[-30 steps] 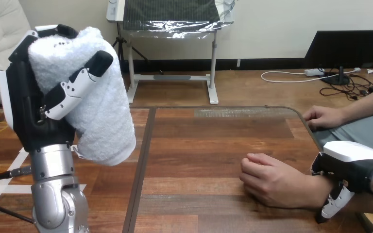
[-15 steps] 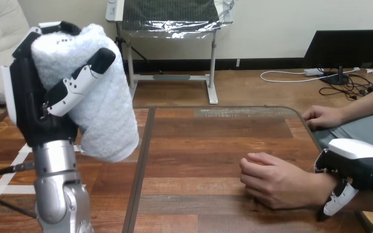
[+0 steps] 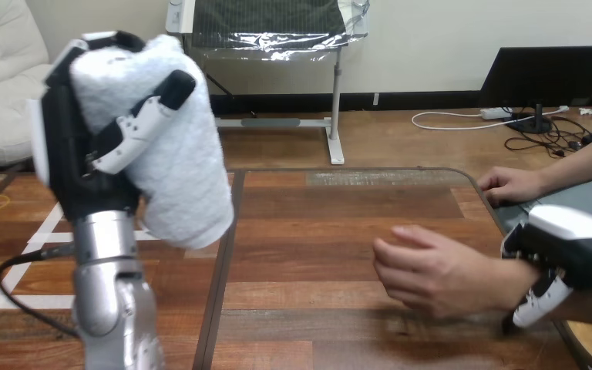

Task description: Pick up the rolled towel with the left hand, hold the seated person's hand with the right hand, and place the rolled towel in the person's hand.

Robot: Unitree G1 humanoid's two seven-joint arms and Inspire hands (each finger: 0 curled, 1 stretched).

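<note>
The left hand (image 3: pixel 77 166) stands raised on its upright forearm, its fingers (image 3: pixel 148 123) closed round the rolled towel (image 3: pixel 181 177). One lies slantwise across the roll's front and others hook over its top, pinning the thick white roll against the palm. The towel leans slightly, and its lower end hangs free below the fingers, well above the tabletop (image 3: pixel 316 231). Gripping the upper half likely leaves that bare lower end as the part to set into a waiting palm.

The right hand (image 3: pixel 566 243) lies over the person's wrist (image 3: pixel 509 281), white back upward, with its fingers (image 3: pixel 538 299) curling down round the wrist's near side, so it is closed on the wrist. Holding there and not on the palm seems meant to steady the arm while leaving the palm free. The person's hand (image 3: pixel 435 274) juts out beyond those fingers toward the tabletop's middle, loosely curled and seemingly lifted a little. It is well apart from the towel, and its curled shape suggests it must open before the roll can go in. The person's other hand (image 3: pixel 512 185) rests at the tabletop's far edge, beyond the right fingers and clear of the handover.
</note>
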